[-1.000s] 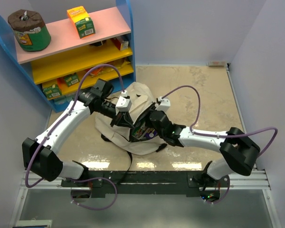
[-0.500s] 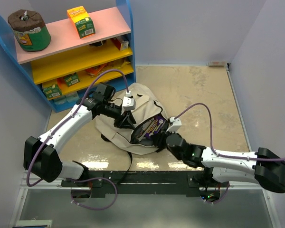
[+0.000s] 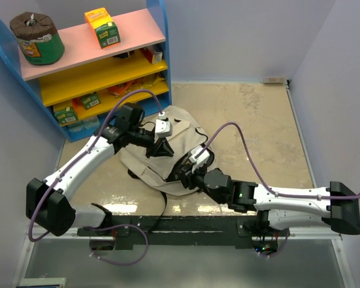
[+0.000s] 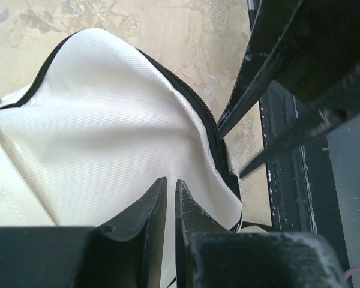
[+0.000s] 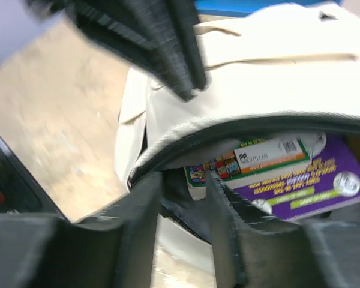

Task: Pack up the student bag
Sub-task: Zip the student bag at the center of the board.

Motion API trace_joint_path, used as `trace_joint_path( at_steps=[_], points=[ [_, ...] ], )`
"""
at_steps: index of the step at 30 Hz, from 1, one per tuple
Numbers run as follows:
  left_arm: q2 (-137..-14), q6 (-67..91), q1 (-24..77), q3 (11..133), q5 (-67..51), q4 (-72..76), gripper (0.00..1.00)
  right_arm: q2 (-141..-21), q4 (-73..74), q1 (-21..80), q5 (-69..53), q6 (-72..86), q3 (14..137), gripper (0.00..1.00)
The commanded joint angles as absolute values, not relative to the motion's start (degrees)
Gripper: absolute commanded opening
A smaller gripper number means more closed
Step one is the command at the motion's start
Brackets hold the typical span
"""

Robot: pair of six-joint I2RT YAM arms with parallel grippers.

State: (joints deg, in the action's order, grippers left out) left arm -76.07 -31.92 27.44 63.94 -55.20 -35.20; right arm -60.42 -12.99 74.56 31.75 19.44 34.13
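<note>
Table (image 3: 258, 114) carries the student bag (image 3: 179, 127) near its middle, between the two arms, slumped low with its mouth turned toward the right arm. Bag is big, floppy cloth with no stiffness of its own. It's probably light itself but weighted by the books (image 5: 300, 180) showing inside the mouth, so it likely sags and folds if lifted by one spot. Best holds, by my judgement, are the zipper rim (image 5: 246, 129) or the black strap (image 3: 164, 207), not the smooth panel, which would slip. Right gripper (image 5: 183, 195) is at the mouth's near lip, jaws apart, gripping nothing. Left gripper (image 4: 171, 198) is over the upper panel, jaws nearly together with a thin slit; cannot tell if cloth is nipped.
</note>
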Motion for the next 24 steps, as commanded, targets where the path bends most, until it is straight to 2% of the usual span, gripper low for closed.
trace_joint_path(
  at_steps=[1, 5, 10, 24],
  points=[
    [-74.1, -31.2, 27.3, 63.5, -55.3, -33.0, 0.15, -62.5, -12.4, 74.8, 25.4, 0.6, 37.4, 0.42],
    [-73.5, -29.8, 27.3, 62.9, -55.6, -31.3, 0.14, -61.5, -8.4, 74.7, 22.2, -5.4, 38.6, 0.51],
    [-73.4, -30.0, 27.3, 62.7, -55.6, -30.9, 0.13, -58.6, -4.9, 74.0, 18.9, -8.1, 40.3, 0.68],
    [-71.8, -31.1, 26.5, 62.3, -55.2, -32.9, 0.13, -68.2, -0.2, 65.7, 4.9, -10.5, 46.4, 0.68]
  ],
)
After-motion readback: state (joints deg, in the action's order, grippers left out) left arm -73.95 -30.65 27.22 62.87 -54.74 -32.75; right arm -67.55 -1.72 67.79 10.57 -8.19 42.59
